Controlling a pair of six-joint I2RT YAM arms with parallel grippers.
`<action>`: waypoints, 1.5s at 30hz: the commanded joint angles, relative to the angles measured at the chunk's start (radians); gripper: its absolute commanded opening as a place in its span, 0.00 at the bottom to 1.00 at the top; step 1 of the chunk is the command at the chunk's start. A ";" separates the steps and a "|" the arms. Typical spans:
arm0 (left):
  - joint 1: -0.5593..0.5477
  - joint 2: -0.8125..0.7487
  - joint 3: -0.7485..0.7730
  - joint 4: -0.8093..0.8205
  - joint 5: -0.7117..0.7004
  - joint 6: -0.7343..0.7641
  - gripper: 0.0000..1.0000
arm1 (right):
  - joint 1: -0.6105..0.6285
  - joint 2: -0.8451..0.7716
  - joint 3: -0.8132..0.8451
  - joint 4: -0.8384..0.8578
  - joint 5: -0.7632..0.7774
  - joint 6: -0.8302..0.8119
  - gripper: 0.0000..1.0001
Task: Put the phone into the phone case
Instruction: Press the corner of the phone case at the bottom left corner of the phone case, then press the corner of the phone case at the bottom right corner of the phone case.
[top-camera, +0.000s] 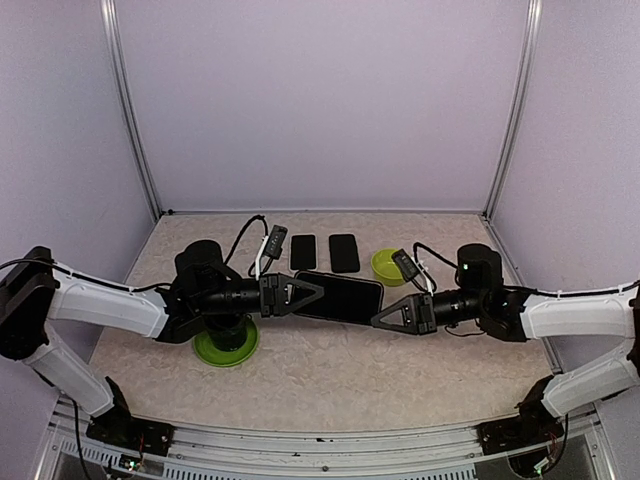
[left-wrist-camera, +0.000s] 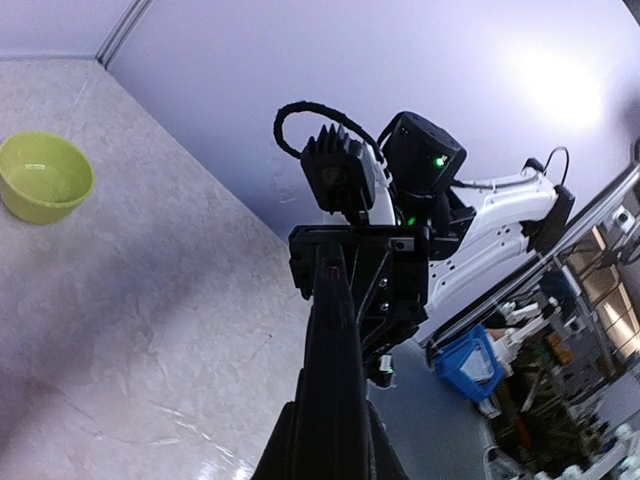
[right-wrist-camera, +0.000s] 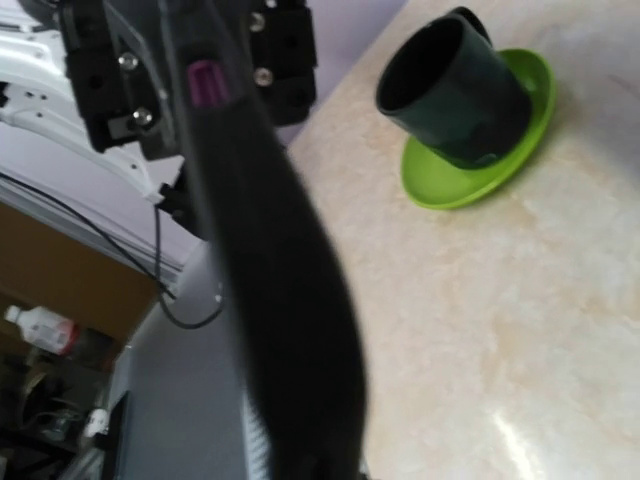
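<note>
A black phone (top-camera: 340, 296) hangs in the air over the table's middle, held at both ends. My left gripper (top-camera: 312, 293) is shut on its left end and my right gripper (top-camera: 384, 318) on its right end. In the left wrist view the phone (left-wrist-camera: 335, 380) runs edge-on from my gripper (left-wrist-camera: 330, 445) to the right gripper (left-wrist-camera: 360, 275). In the right wrist view it is a blurred dark bar (right-wrist-camera: 270, 270) leading to the left gripper (right-wrist-camera: 190, 60). I cannot tell whether a case is on it. Two flat black slabs (top-camera: 303, 252) (top-camera: 344, 253) lie behind.
A small green bowl (top-camera: 388, 266) sits at the back right and also shows in the left wrist view (left-wrist-camera: 45, 175). A dark cup (right-wrist-camera: 460, 90) stands on a green saucer (top-camera: 226, 347) under my left arm. The enclosure walls stand at the back and sides.
</note>
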 joint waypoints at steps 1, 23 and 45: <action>-0.001 -0.022 0.027 -0.052 -0.058 0.049 0.00 | 0.008 -0.076 0.073 -0.165 0.089 -0.114 0.00; -0.002 -0.057 0.014 -0.040 -0.067 0.055 0.00 | -0.021 -0.074 0.076 -0.209 0.299 -0.097 0.51; -0.002 -0.037 0.026 -0.117 -0.128 0.079 0.00 | -0.023 -0.062 0.028 -0.084 0.212 -0.093 0.00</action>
